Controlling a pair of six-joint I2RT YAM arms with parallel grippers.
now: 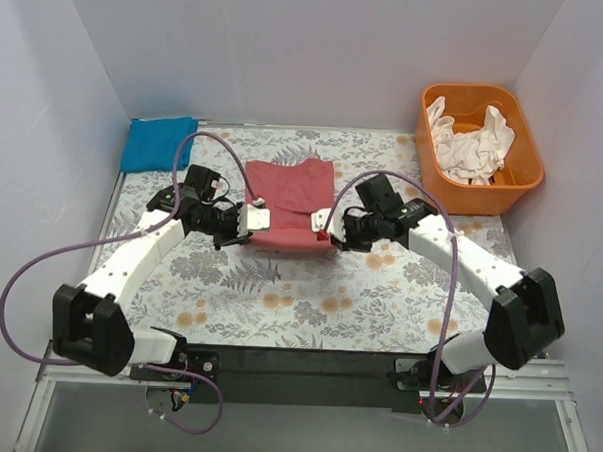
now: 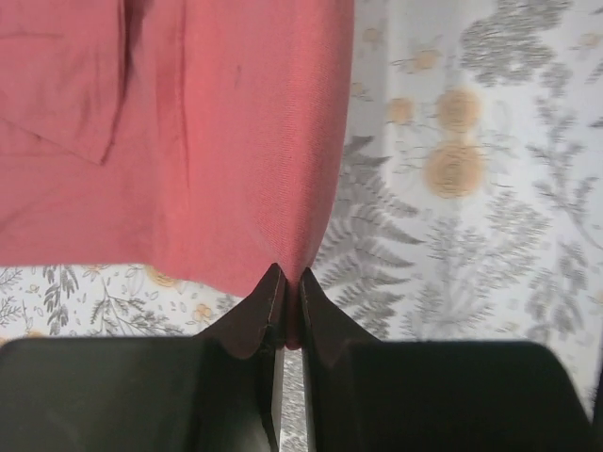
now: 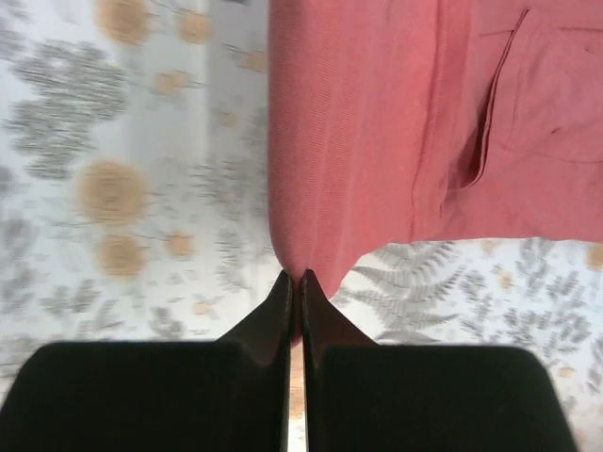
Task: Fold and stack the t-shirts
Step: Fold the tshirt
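A red t-shirt [image 1: 291, 201] lies partly folded at the middle back of the floral table. My left gripper [image 1: 250, 222] is shut on its near left corner and holds that corner lifted; in the left wrist view the red cloth [image 2: 236, 141] is pinched between the jaws [image 2: 291, 282]. My right gripper [image 1: 323, 227] is shut on the near right corner; the right wrist view shows the red cloth [image 3: 377, 132] pinched in the jaws [image 3: 294, 282]. A folded blue t-shirt [image 1: 157, 143] lies at the back left.
An orange basket [image 1: 524, 176] holding white t-shirts [image 1: 472, 145] stands at the back right. White walls close in the table on the left, back and right. The floral tablecloth [image 1: 308, 296] spreads in front of the shirt.
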